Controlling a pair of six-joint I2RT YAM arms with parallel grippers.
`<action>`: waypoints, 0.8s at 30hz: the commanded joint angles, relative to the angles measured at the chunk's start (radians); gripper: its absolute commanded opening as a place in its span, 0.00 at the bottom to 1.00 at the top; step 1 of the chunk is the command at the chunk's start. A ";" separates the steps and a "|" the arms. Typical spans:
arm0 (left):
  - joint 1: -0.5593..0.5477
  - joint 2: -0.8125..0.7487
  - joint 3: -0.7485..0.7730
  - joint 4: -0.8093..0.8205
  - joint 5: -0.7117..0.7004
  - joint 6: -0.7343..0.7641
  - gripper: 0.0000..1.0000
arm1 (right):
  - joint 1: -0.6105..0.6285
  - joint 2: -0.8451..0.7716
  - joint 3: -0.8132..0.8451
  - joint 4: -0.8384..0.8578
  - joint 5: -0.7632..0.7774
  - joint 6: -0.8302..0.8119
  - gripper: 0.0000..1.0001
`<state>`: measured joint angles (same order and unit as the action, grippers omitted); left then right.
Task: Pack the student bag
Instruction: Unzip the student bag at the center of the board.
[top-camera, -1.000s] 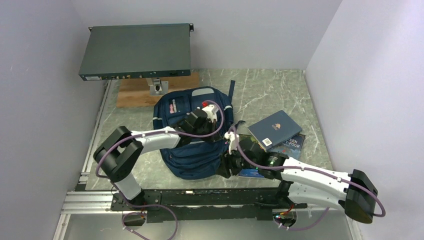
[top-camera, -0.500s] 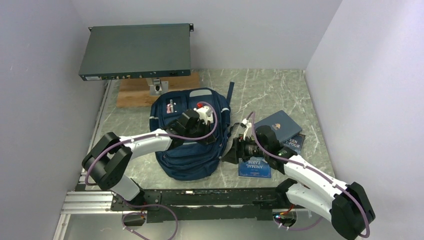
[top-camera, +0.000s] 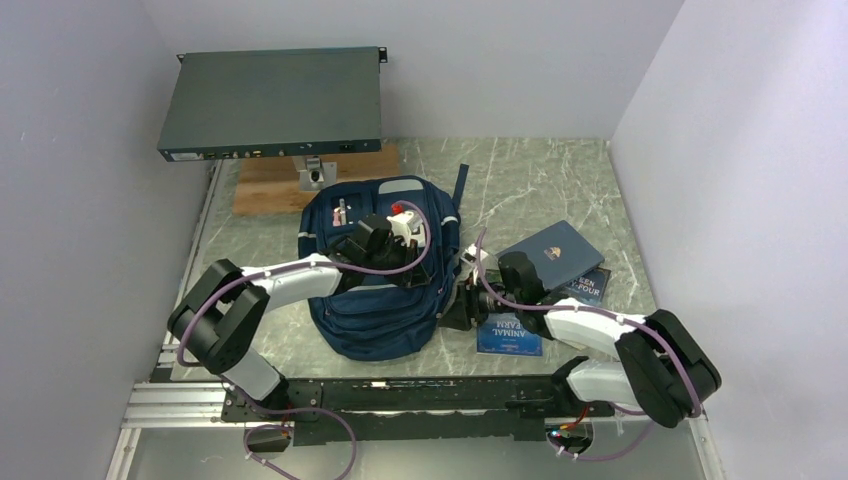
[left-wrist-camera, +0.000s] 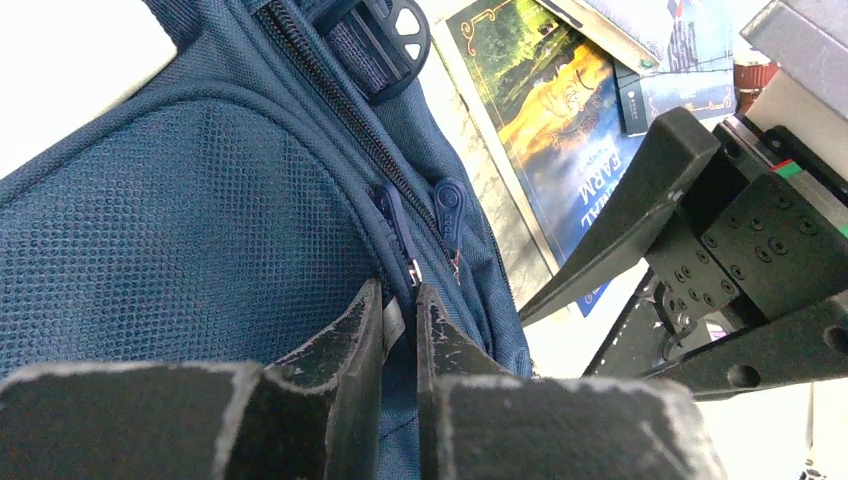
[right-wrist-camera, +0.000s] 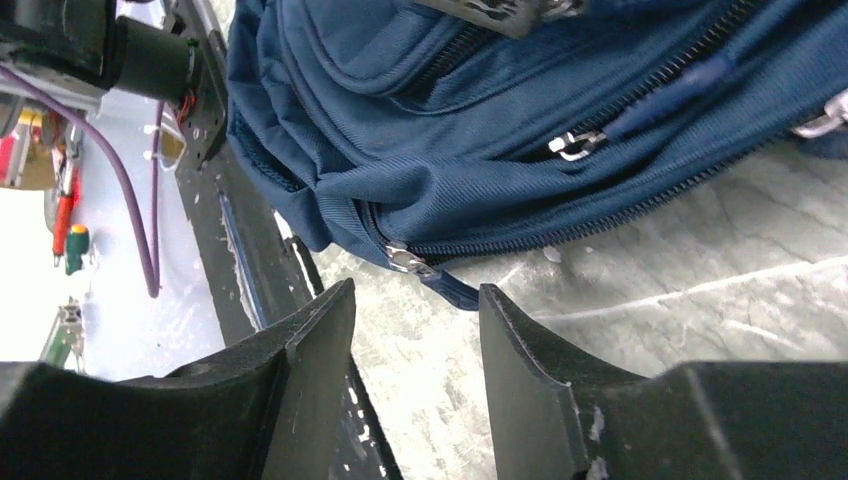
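Student bag (top-camera: 375, 315) flat, top twd back

Mid counter (top-camera: 560, 190) taken by student bag (top-camera: 380, 305): no way thru, only over. Far-right corner & strip along right edge bare, room for a claw. Bare strip too btw bag & left edge. Far-left corner blocked: wooden board (top-camera: 265, 190) w/ grey box (top-camera: 270, 100) overhanging it. Gap btw bag & right edge crowded by books (top-camera: 550, 255); right claw (right-wrist-camera: 415, 300) sits there, left claw (left-wrist-camera: 400, 300) just beside, v. tight. Side walls (top-camera: 700, 150) close in.
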<state>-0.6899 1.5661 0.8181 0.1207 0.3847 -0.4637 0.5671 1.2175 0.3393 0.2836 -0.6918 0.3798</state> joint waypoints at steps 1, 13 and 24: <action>0.028 0.034 -0.019 0.018 0.038 0.039 0.16 | 0.000 0.033 0.065 0.054 -0.082 -0.116 0.50; 0.043 0.065 -0.010 0.047 0.069 0.036 0.21 | 0.033 0.143 0.098 0.022 -0.064 -0.182 0.34; 0.043 0.135 -0.029 0.169 -0.051 -0.086 0.31 | 0.336 0.067 0.403 -0.653 0.577 0.087 0.00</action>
<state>-0.6598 1.6535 0.8165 0.1993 0.4587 -0.5022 0.7578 1.3254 0.6003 -0.0925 -0.4744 0.2928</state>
